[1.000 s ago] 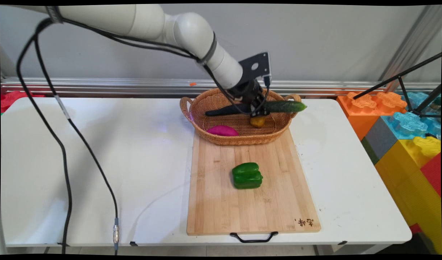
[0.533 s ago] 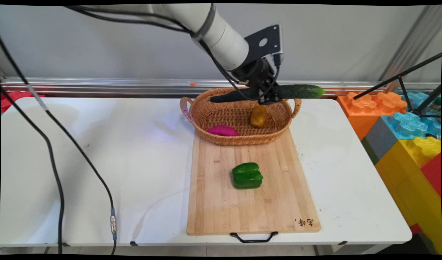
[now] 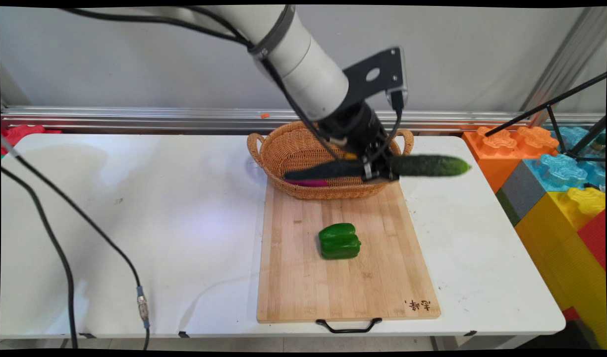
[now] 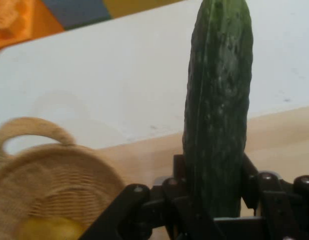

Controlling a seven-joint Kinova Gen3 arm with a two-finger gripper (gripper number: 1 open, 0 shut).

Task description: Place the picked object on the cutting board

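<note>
- Behind the white bench [image 3: 135, 208] a grey wall is seen, and large coloured plastic building blocks [image 3: 556, 183] are stacked off its right end.
- A pale wooden cutting board with a black handle [image 3: 343, 277] is laid on the bench, its far end just beside or under an oval woven wicker basket with two loop handles [image 3: 283, 153].
- A long dark green cucumber [image 3: 422, 165] is clamped between the fingers of the black two-finger gripper [image 3: 377, 171] and is held level, clear of the bench, with its right end out past the basket's right handle.
- In the hand view the cucumber [image 4: 218, 115] is seen running up from between the closed-in fingers [image 4: 187, 200], over the board's edge and the white bench beyond.
- A magenta oval vegetable [image 3: 308, 183] is partly visible in the basket below the cucumber, and a yellowish rounded item [image 4: 49, 229] is seen in the basket in the hand view.
- A glossy green bell pepper [image 3: 339, 241] is set on the middle of the cutting board, well apart from the gripper.
- Black cables [image 3: 50, 238] are hung from the arm over the bench's left side.
</note>
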